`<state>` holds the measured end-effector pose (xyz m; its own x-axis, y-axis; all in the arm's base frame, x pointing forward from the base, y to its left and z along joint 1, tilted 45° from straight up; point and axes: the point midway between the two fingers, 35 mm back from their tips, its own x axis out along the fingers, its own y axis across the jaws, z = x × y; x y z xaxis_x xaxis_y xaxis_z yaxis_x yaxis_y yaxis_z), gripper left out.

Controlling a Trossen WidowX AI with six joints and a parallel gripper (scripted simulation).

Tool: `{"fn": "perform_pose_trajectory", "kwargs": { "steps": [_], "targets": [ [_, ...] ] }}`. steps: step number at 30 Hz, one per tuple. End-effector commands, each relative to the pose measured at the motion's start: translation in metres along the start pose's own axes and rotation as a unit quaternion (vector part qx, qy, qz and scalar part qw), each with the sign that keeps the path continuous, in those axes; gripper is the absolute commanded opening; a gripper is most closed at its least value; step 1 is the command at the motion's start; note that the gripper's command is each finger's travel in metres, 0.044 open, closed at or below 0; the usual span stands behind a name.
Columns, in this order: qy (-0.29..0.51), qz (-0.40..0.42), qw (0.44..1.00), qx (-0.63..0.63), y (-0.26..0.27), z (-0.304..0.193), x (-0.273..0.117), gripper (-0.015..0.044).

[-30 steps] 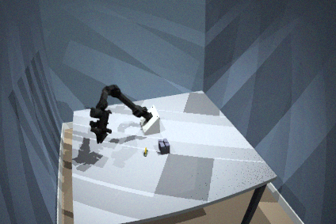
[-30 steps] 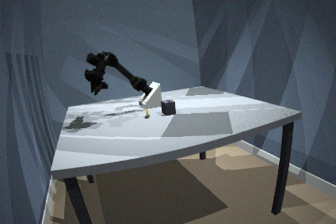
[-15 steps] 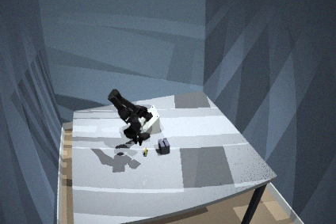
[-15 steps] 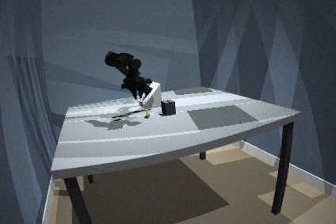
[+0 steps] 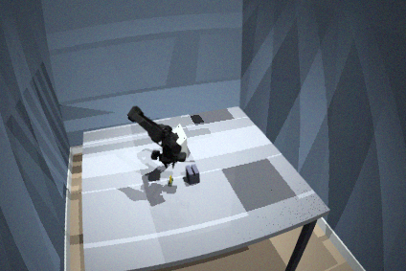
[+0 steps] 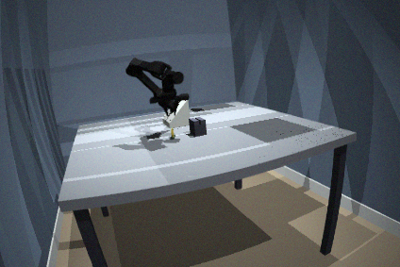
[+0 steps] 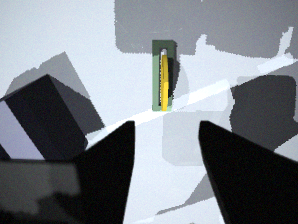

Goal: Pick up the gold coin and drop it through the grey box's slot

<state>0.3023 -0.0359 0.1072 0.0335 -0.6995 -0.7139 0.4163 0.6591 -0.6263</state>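
Observation:
The gold coin [image 5: 170,180] [image 6: 173,132] [image 7: 165,82] stands on edge in the dark-green holder [image 7: 156,75], seen nearly edge-on in the wrist view. My gripper [image 7: 167,128] is open and empty, its two black fingers apart and pointing down. In the wrist view the coin lies ahead of the gap between the fingertips, its long side running roughly along the fingers. In the top and exterior views the gripper hangs above the table, close to the coin; its fingertips are hard to make out there. The closed grey box [image 5: 192,175] [image 6: 198,127] [image 7: 50,120] stands beside the holder, turned at an angle to it.
A white wedge-shaped piece [image 5: 181,135] [image 6: 181,114] stands behind the coin and box, by the arm. A small dark flat patch [image 5: 196,119] shows near the table's back edge. Patches of shadow and light cross the table [image 5: 201,220] [image 6: 212,165].

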Motion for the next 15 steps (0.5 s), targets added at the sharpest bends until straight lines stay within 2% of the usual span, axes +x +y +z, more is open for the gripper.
{"fn": "perform_pose_trajectory", "kwargs": {
  "steps": [1,15],
  "targets": [
    [0.004,-0.006,1.0,-0.005,-0.003,-0.002,0.027,0.0161],
    [0.004,-0.006,1.0,-0.005,-0.004,-0.001,0.051,0.0161]
  ]
}}
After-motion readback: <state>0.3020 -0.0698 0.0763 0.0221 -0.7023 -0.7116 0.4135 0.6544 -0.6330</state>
